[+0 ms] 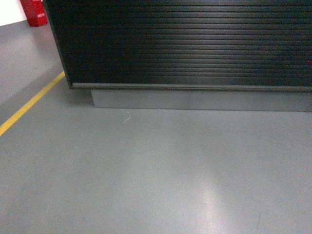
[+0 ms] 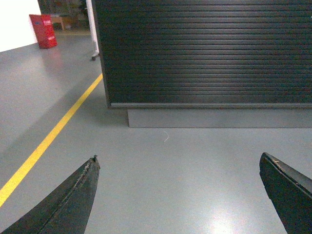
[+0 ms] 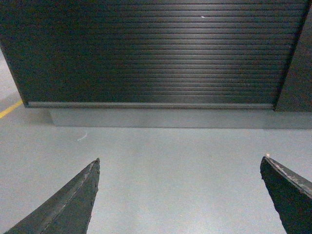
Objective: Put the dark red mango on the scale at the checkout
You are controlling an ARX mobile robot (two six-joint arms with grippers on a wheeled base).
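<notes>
The checkout (image 1: pixel 185 44) filled the upper part of the head view: a black front of horizontal ribs, ending in a thin pale strip above a recessed grey plinth (image 1: pixel 200 100). Only this front showed — the top surface lay above every frame, so the mango and the scale were out of sight in all three views, and their place could not be told.

The grey floor (image 1: pixel 146 175) spread in front of the checkout, glossy, with a soft patch of glare low on the right. A yellow line (image 1: pixel 29 105) ran diagonally across the floor to the left of the checkout's corner. A small pale curl of debris (image 1: pixel 126 117) lay on the floor just in front of the plinth. A red box (image 1: pixel 34 12) stood in the far upper left corner, well apart from the rest.

The left gripper (image 2: pixel 178 195) pointed at the ribbed front from low over the floor, its two dark fingers (image 2: pixel 73 200) at the frame's bottom corners — jaws spread wide, nothing between them. The right gripper (image 3: pixel 180 195) was posed the same way, facing the ribbed front farther right, jaws likewise released and empty. Neither arm appeared in the head view.
</notes>
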